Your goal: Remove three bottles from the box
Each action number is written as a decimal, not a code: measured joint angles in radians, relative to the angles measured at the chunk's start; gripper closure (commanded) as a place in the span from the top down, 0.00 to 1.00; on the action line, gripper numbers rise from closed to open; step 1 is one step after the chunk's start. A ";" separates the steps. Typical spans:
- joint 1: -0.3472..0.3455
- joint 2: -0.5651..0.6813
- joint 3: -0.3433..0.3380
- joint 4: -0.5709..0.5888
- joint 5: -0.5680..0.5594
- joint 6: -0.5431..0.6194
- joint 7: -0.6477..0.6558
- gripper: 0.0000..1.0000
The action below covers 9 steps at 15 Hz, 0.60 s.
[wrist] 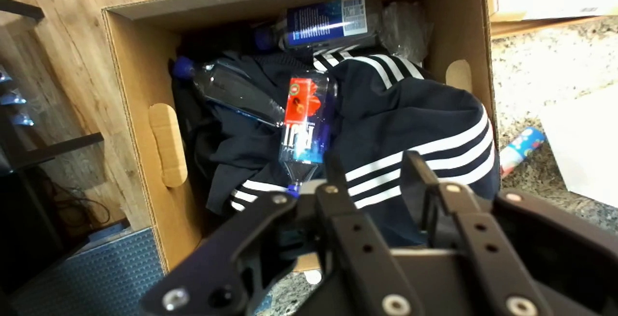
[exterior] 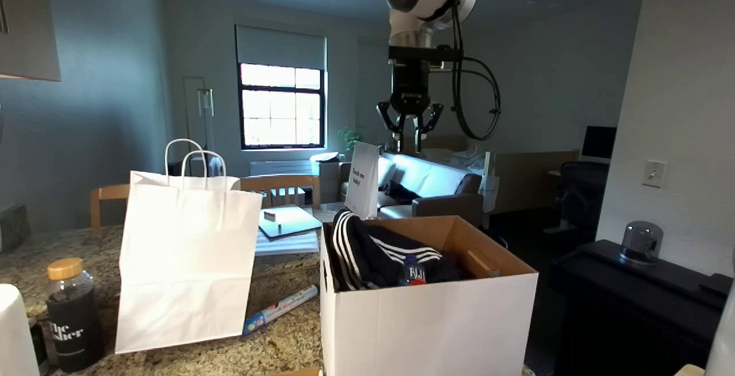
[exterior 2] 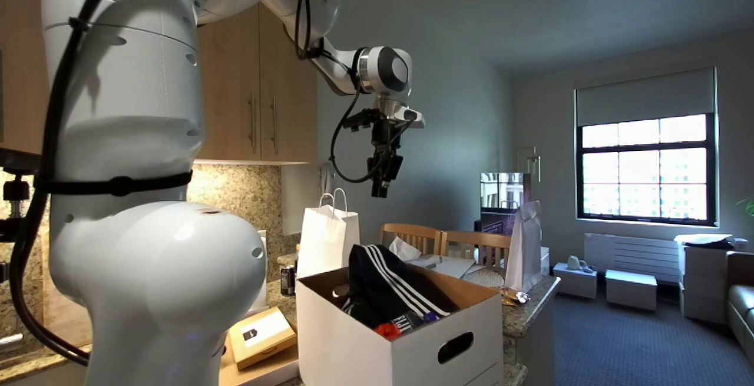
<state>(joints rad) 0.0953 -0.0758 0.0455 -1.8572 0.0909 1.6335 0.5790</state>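
Bottles (exterior: 413,274): three, lying inside the box (exterior: 425,330), below the end effector (wrist: 375,164) and well apart from it.
Grip: none; the jaws stand apart by a modest gap with nothing between them.
Flower-label bottle (wrist: 305,128): below the end effector, just left of the gap in the wrist view, on the dark striped garment (wrist: 410,106), neck toward the end effector; probably the easiest first pick.
Clear bottle (wrist: 236,89): farther left in that view, aslant, base end close to its flower-labelled neighbour; contact cannot be told.
Back-label bottle (wrist: 326,20): farthest from the end effector in the wrist view, near a wall, so likely the tightest reach.
Handling: looks like thin, smooth plastic, likely slippery and easily dented; fill cannot be told, so weight is uncertain.
Hold: probably best across the body at mid-length, with the jaws spread wider before descending; loose garment could get pinched alongside.
Other box contents: crumpled clear plastic (wrist: 405,29), farther from the end effector than the garment's striped folds.
Paper bag (exterior: 189,267): lower than the end effector and off to one side, on the speckled surface (exterior: 287,338); its inside is hidden.
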 measured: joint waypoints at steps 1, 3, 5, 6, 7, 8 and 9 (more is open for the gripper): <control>0.000 0.004 0.000 -0.002 0.000 -0.007 0.000 0.52; -0.001 0.020 -0.001 -0.015 0.000 -0.007 0.000 0.59; -0.007 0.047 -0.013 -0.031 0.000 -0.006 -0.001 0.71; -0.016 0.066 -0.020 -0.037 0.000 -0.005 -0.002 0.77; -0.027 0.090 -0.029 -0.042 0.000 0.002 -0.005 0.83; -0.039 0.118 -0.040 -0.044 0.001 0.014 -0.008 0.90; -0.051 0.150 -0.051 -0.044 0.003 0.034 -0.009 0.96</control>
<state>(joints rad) 0.0445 0.0739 -0.0056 -1.9013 0.0938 1.6675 0.5699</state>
